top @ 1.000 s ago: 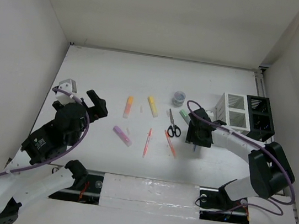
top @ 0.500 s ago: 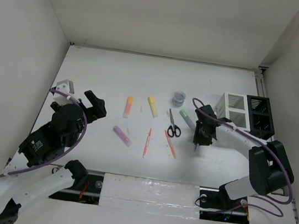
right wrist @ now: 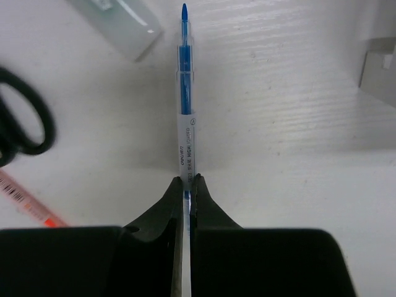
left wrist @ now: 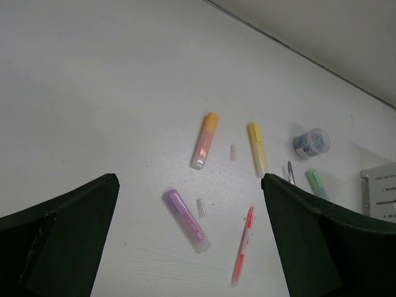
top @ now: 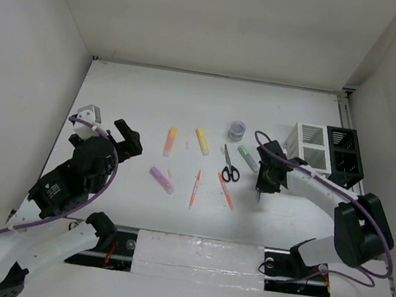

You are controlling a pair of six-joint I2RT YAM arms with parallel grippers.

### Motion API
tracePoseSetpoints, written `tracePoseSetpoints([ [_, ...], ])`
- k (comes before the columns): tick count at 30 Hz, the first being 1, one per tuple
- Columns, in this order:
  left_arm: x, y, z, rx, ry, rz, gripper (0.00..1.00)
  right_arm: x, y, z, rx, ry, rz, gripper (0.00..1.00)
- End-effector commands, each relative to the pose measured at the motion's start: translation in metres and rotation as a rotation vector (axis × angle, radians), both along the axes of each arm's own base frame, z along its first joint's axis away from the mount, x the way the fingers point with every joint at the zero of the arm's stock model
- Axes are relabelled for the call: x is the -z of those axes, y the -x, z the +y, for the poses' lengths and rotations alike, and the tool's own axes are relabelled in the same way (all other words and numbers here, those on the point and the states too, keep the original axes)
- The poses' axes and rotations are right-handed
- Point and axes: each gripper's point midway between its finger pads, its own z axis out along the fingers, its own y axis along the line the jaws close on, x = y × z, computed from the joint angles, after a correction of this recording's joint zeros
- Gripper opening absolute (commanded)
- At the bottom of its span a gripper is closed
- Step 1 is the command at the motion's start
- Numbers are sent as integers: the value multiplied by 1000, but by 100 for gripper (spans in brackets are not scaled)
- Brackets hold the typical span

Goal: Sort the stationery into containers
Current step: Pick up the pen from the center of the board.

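So the right gripper (right wrist: 187, 180) is pinched tight on one blue pen (right wrist: 185, 105), just right of the scissors (top: 230, 166). The left gripper (left wrist: 190, 185) gapes wide with nothing in it, way left of the scissors. Around the scissors: four highlighters (top: 170, 142), two orange-red pens (top: 194, 188), one roll (top: 237, 130). Two boxes (top: 309, 146) sit further right.

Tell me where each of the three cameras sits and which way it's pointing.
Top external: above and behind the arms, looking down at the table; both arms show, with left gripper and right gripper.
Left wrist: on the left arm, looking forward and down across the table; its two dark fingers frame the bottom corners.
Right wrist: on the right arm, looking down past its shut fingers clamping a blue pen.
Shared: top and left wrist both show the purple highlighter and orange highlighter.
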Motion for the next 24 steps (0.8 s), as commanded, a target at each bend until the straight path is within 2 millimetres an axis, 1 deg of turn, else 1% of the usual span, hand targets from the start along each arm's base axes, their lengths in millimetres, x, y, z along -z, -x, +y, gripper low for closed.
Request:
tracePoseSetpoints([
  [1, 2, -9, -9, 4, -8, 6, 100, -36, -8, 9, 42, -35, -136, 0],
  [2, 5, -11, -12, 19, -27, 20, 100, -45, -7, 6, 40, -4, -165, 0],
  [4, 3, -19, -21, 27, -42, 44, 100, -76, -13, 6, 57, -27, -255, 0],
  [5, 6, -21, -28, 46, -35, 68, 100, -82, -11, 7, 39, -33, -269, 0],
  [7, 9, -29, -42, 64, -30, 108, 100, -102, -11, 8, 31, -59, -331, 0],
  [8, 16, -31, -49, 75, -16, 134, 100, -108, -10, 7, 19, -63, -350, 0],
  [9, 14, -35, -56, 67, 30, 137, 100, -113, -9, 8, 1, -69, -366, 0],
  [10, 24, -40, -61, 57, 31, 172, 100, -118, -6, 13, -29, -83, -377, 0],
  [11, 23, -46, -69, 63, 63, 168, 100, -129, -7, 13, -52, -92, -420, 0],
  [13, 29, -54, -82, 53, 124, 186, 100, -134, -3, 24, -128, -118, -444, 0],
  [14, 41, -64, -95, 66, 121, 207, 100, -142, -5, 24, -140, -126, -477, 0],
  [15, 49, -68, -103, 78, 128, 233, 100, -142, -4, 24, -175, -112, -476, 0],
  [16, 58, -73, -108, 74, 108, 259, 100, -145, -3, 23, -186, -110, -489, 0],
  [17, 71, -84, -120, 64, 99, 309, 100, -145, -2, 25, -204, -106, -489, 0],
  [18, 82, -87, -123, 57, 67, 350, 100, -151, -1, 24, -209, -113, -511, 0],
  [19, 90, -90, -128, 57, 58, 384, 100, -155, -1, 27, -225, -128, -525, 0],
  [20, 98, -92, -132, 59, 42, 415, 100, -155, 4, 35, -257, -167, -519, 0],
  [21, 108, -100, -138, 53, 20, 443, 100, -157, 8, 40, -278, -191, -528, 0],
  [22, 117, -98, -145, 70, 11, 469, 100, -160, 9, 39, -285, -191, -539, 0],
  [23, 121, -99, -150, 86, 20, 481, 100, -159, 13, 41, -298, -196, -539, 0],
  [24, 130, -101, -154, 96, 8, 498, 100, -156, 17, 43, -311, -198, -536, 0],
])
